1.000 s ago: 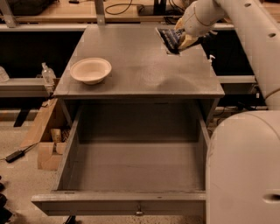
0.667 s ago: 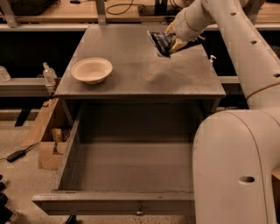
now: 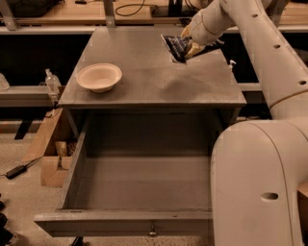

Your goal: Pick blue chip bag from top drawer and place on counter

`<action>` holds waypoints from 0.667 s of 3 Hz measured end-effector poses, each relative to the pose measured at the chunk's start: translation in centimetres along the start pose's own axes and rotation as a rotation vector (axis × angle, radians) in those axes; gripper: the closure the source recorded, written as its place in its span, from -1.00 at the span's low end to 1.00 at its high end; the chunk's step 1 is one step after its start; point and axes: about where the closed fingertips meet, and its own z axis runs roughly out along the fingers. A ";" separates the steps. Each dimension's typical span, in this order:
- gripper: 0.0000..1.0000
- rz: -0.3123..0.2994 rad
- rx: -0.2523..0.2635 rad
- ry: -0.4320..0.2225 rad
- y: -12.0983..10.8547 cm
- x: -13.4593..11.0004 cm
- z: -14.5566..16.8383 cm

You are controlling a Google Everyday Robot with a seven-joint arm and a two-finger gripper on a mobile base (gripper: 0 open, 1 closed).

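Observation:
The blue chip bag (image 3: 175, 46) is a small crinkled navy foil bag, held tilted just above the right rear part of the grey metal counter (image 3: 144, 77). My gripper (image 3: 188, 47) is starting to open on the bag's right side, reaching in from the upper right on the white arm. The top drawer (image 3: 139, 182) stands pulled fully out below the counter; its inside shows nothing in it, and its small knob (image 3: 152, 233) is at the front centre.
A beige bowl (image 3: 99, 77) sits on the counter's left side. My white arm and base (image 3: 260, 178) fill the right side and cover the drawer's right edge. A wooden workbench (image 3: 72, 12) runs behind. Boxes and a cable lie on the floor left.
My gripper has carried the blue chip bag a little to the left and lower over the counter's rear right. The arm has swung in closer to the camera.

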 end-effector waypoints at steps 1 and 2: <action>0.15 0.000 -0.005 -0.004 0.1 -0.1 0.4; -0.31 -0.001 -0.011 -0.007 0.3 -0.3 0.9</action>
